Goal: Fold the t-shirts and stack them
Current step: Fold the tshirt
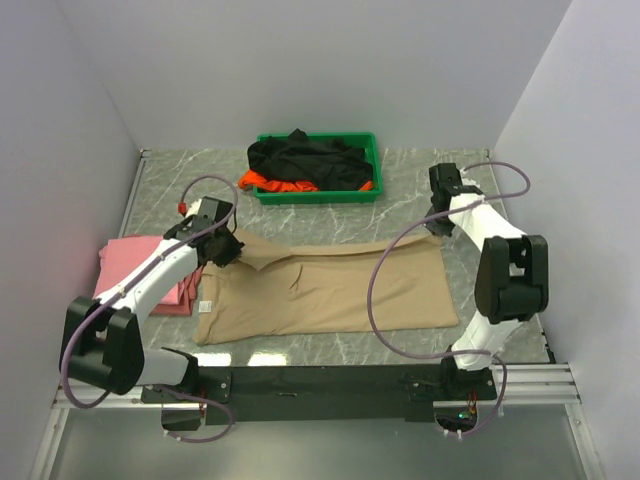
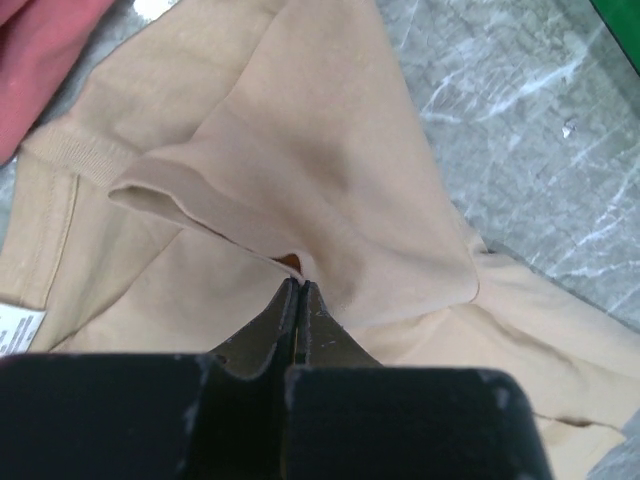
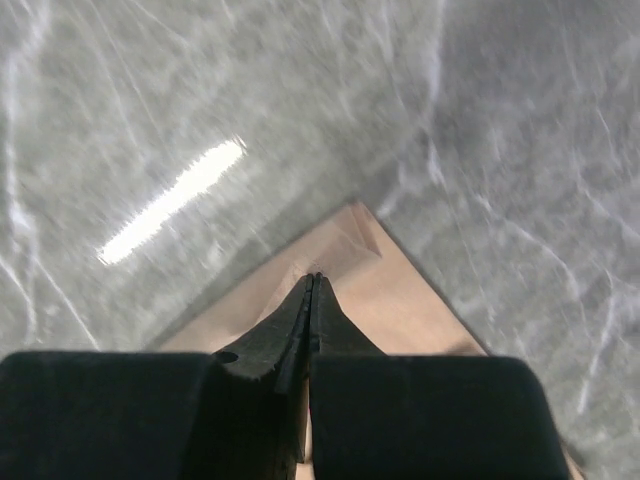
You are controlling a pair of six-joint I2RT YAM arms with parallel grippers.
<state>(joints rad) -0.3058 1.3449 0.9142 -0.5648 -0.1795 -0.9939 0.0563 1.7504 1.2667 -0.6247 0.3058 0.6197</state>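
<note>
The beige t-shirt [image 1: 330, 290] lies spread on the table's middle. My left gripper [image 1: 228, 246] is shut on a raised fold of it near its far left corner; the left wrist view shows the pinched beige cloth [image 2: 330, 180] at the closed jaws. My right gripper [image 1: 437, 226] is shut on the shirt's far right corner, seen in the right wrist view [image 3: 345, 255]. A folded pink t-shirt [image 1: 135, 262] lies at the left, also in the left wrist view [image 2: 45, 60]. The black t-shirt [image 1: 305, 160] and orange t-shirt [image 1: 275, 184] lie bunched in the tray.
A green plastic tray [image 1: 370, 192] stands at the back centre against the far wall. White walls close in on the left, right and back. The black rail with the arm bases [image 1: 320, 385] runs along the near edge.
</note>
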